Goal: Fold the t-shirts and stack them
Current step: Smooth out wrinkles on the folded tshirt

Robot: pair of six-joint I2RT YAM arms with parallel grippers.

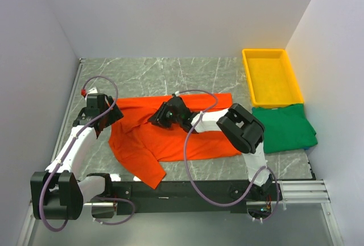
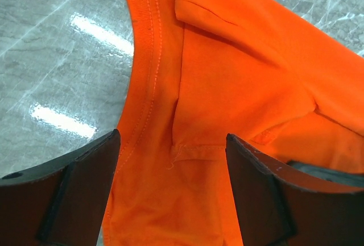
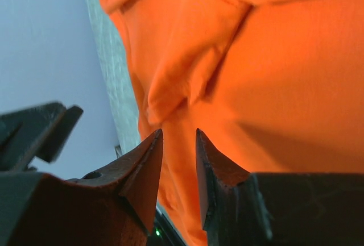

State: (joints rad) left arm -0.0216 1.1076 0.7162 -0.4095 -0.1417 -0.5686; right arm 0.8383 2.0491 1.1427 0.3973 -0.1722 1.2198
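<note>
The orange-red t-shirt [image 1: 187, 138] lies spread on the table, with one sleeve trailing toward the near edge. My left gripper [image 1: 115, 115] is at the shirt's left edge. In the left wrist view the left gripper [image 2: 173, 138] is wide open, with the shirt's seamed cloth [image 2: 227, 75] right beneath it. My right gripper [image 1: 156, 117] is low over the shirt's upper middle. In the right wrist view the right gripper [image 3: 179, 133] has its jaws only a little apart, with rumpled orange cloth [image 3: 273, 75] just past the tips. The dark green t-shirt [image 1: 284, 128] lies folded at the right.
A yellow plastic tray [image 1: 291, 70] stands at the back right, just beyond the green shirt. White walls close in the left, back and right. The marble tabletop [image 1: 170, 75] shows behind the orange shirt. The arm bases and rail run along the near edge.
</note>
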